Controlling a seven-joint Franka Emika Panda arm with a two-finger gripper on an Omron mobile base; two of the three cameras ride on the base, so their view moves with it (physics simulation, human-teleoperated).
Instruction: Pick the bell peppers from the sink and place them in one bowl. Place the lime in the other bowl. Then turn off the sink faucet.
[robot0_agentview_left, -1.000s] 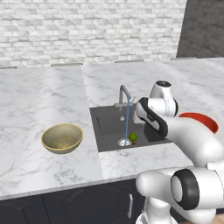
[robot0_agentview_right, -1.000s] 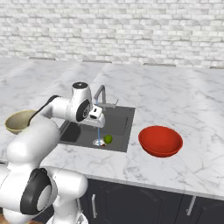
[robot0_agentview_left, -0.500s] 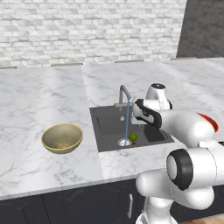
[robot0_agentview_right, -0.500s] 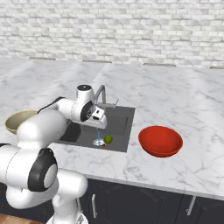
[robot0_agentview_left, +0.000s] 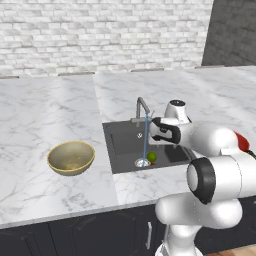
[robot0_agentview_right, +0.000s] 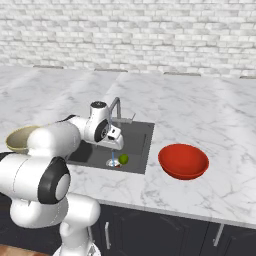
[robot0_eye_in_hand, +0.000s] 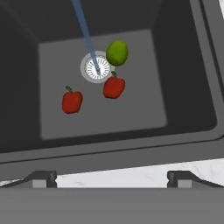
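Two red bell peppers (robot0_eye_in_hand: 72, 100) (robot0_eye_in_hand: 114, 86) lie on the floor of the dark grey sink (robot0_eye_in_hand: 183, 87), one left of the round drain and one just below it. Touching the drain's upper right rim is the green lime (robot0_eye_in_hand: 117, 53) (robot0_agentview_left: 152, 157) (robot0_agentview_right: 123, 159). A blue stream of water runs from the faucet (robot0_agentview_left: 142, 107) (robot0_agentview_right: 117, 107) onto the drain. My gripper (robot0_eye_in_hand: 112, 179) (robot0_agentview_left: 161, 136) (robot0_agentview_right: 114, 141) hovers open above the sink's near rim, nothing between its fingers. The tan bowl (robot0_agentview_left: 71, 157) (robot0_agentview_right: 20, 139) sits left of the sink, the red bowl (robot0_agentview_right: 183, 161) right of it.
White marble counter (robot0_agentview_left: 60, 110) surrounds the basin, with a grey brick wall behind it. My own white arm bends low over the counter's front edge and hides most of the red bowl in the left base view.
The hand has shifted slightly over the sink and the elbow has risen higher. Peppers, lime and bowls lie where they were. The jaws stay open.
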